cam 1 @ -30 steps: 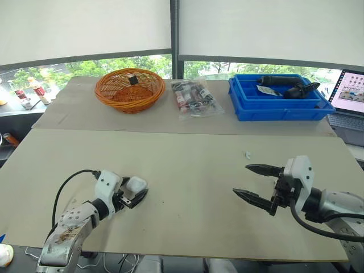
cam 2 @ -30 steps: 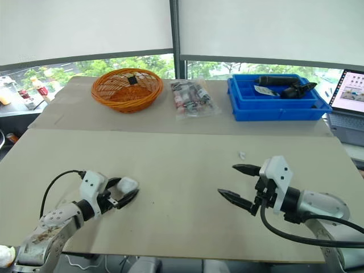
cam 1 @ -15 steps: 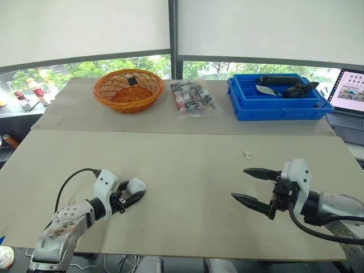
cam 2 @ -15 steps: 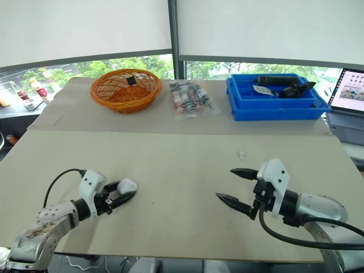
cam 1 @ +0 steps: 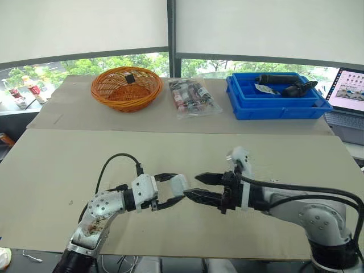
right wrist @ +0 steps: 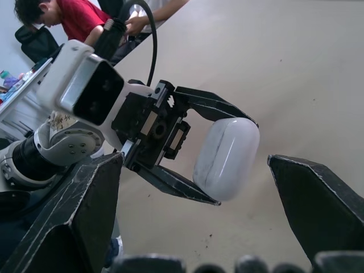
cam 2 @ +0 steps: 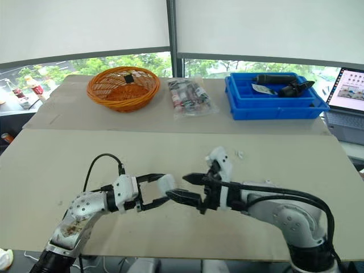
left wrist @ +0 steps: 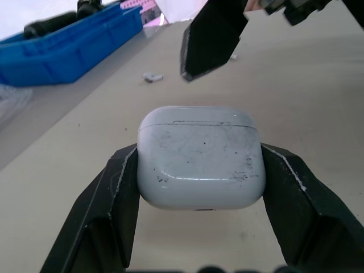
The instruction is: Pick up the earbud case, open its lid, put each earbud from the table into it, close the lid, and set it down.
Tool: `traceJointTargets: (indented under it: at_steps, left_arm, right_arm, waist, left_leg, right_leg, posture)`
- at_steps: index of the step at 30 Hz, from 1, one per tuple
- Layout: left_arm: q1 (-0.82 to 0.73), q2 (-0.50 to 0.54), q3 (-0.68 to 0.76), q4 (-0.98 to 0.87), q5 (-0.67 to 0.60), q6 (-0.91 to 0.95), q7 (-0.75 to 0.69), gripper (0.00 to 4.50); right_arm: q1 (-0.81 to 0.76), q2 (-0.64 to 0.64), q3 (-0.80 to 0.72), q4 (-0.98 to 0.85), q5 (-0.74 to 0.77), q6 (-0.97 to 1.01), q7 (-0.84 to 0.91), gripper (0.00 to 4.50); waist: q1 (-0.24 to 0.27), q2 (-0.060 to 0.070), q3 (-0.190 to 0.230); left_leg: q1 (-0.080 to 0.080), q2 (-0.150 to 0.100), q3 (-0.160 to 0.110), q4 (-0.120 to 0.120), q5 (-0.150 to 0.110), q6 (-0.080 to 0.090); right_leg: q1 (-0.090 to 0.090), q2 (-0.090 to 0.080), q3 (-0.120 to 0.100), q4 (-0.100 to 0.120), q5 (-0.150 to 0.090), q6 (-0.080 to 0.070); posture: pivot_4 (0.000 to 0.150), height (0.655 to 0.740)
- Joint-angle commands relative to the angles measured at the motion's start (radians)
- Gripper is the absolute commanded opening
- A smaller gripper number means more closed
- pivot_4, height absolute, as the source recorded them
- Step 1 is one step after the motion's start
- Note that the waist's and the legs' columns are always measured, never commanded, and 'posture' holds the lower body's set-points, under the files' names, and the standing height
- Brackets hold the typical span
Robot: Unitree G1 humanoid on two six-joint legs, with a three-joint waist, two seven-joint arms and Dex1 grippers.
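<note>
Above the front middle of the table (cam 1: 170, 153), the left gripper (cam 1: 179, 187) presents the earbud case (left wrist: 200, 156) toward the right gripper (cam 1: 191, 185), probably so that the lid, not yet open, can be lifted. The left fingers clamp its sides. The right fingers stand wide apart just beside it, holding nothing.

Both arms are built of rounded silver-grey metal segments; the left arm (cam 1: 92, 223) bears brownish, rust-like smudges along its forearm. Each wrist ends in a white boxy housing (right wrist: 79, 85), the left one with a dark square window. A thin black cable (cam 1: 119, 154) loops off the left wrist, and thicker black cables (cam 1: 301, 189) run along the right arm (cam 1: 318, 219). The fingers (left wrist: 296, 199) are matte black tapering wedges.
</note>
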Motion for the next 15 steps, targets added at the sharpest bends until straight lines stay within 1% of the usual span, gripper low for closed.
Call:
traceJointTargets:
  at_steps: [1,6,15]
  left_arm:
    - [-0.025,-0.009,0.001,-0.013,-0.005,-0.055,0.002,2.57]
    - [-0.039,-0.012,-0.004,-0.017,-0.001,-0.058,0.010,2.57]
    - [-0.051,-0.014,-0.016,-0.037,0.009,-0.068,0.013,2.57]
  right_arm:
    - [-0.013,0.018,0.004,0.012,0.083,0.025,-0.055,4.50]
    - [-0.025,0.029,0.021,0.054,0.161,0.044,-0.097,4.50]
    - [-0.045,0.041,0.040,0.112,0.214,0.033,-0.144,4.50]
  waist:
    - [0.001,0.000,0.000]
    - [-0.003,0.000,0.000]
    - [-0.014,0.000,0.000]
  left_leg:
    - [0.000,0.000,0.000,0.000,0.000,0.000]
    - [0.000,0.000,0.000,0.000,0.000,0.000]
    - [0.000,0.000,0.000,0.000,0.000,0.000]
  right_leg:
    - [0.000,0.000,0.000,0.000,0.000,0.000]
    - [0.000,0.000,0.000,0.001,0.000,0.000]
    - [-0.001,0.000,0.000,0.001,0.000,0.000]
  posture:
    - [0.150,0.7054]
    - [0.150,0.7054]
    - [0.150,0.7054]
